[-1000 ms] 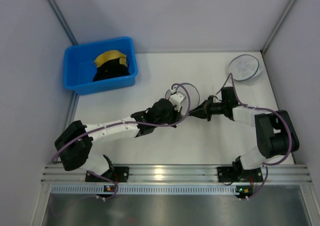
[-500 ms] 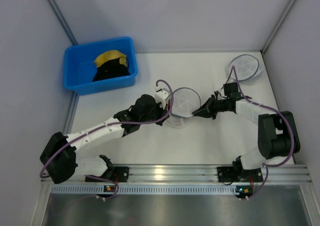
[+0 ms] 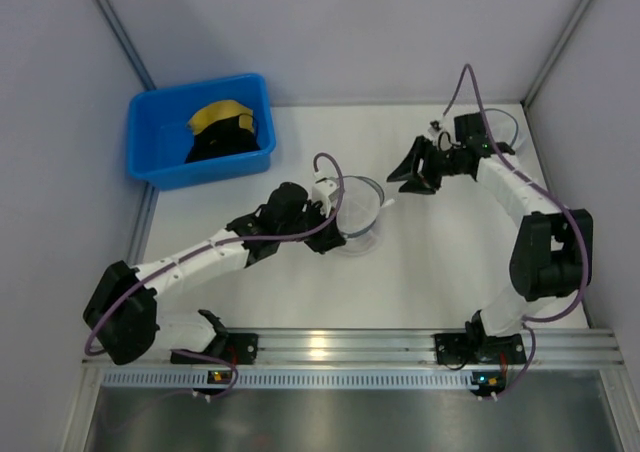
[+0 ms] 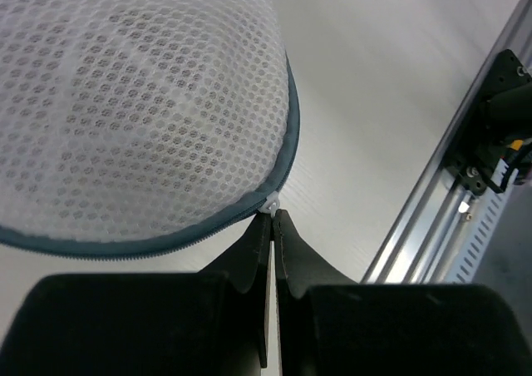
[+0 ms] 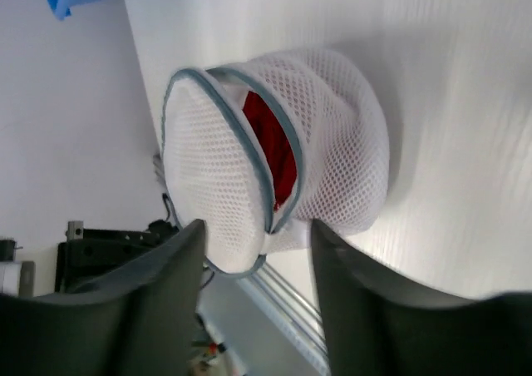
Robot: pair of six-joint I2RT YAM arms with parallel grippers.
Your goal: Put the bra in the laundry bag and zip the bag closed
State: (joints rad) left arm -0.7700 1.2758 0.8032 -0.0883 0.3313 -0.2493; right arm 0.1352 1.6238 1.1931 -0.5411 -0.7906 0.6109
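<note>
I see a laundry bag [image 5: 337, 155] of white honeycomb mesh cloth, matt red bra [image 5: 273, 151] inside, smooth table [image 5: 432, 60] beneath.

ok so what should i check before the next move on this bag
1. Bra inside the laundry bag: ok, red fabric shows between the two mesh halves.
2. Bag zipped closed: not ok, a gap shows between the halves in the right wrist view.
3. Left gripper holding the zipper pull: not ok, the fingers are pinched shut on the bag's rim.
4. Right gripper clear of the bag: ok, it is open and apart from the bag.
5. Bra fabric clear of the zipper track: cannot tell, the red lies close to the rim at the gap.
</note>
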